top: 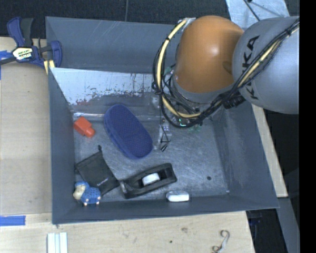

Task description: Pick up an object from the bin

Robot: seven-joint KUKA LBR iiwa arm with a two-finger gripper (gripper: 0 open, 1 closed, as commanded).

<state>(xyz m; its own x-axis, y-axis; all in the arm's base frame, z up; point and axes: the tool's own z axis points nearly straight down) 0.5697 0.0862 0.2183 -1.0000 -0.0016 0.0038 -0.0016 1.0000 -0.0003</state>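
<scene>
My tool (163, 137) hung just right of the blue case (127, 130), probably to take its edge; whether it was apart or together I couldn't tell.

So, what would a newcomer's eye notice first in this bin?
First the arm's big orange cover, over the upper right of the bin. Then the dark blue oval case in the middle, and the black tape dispenser near the front wall, with a small orange block at left.
</scene>
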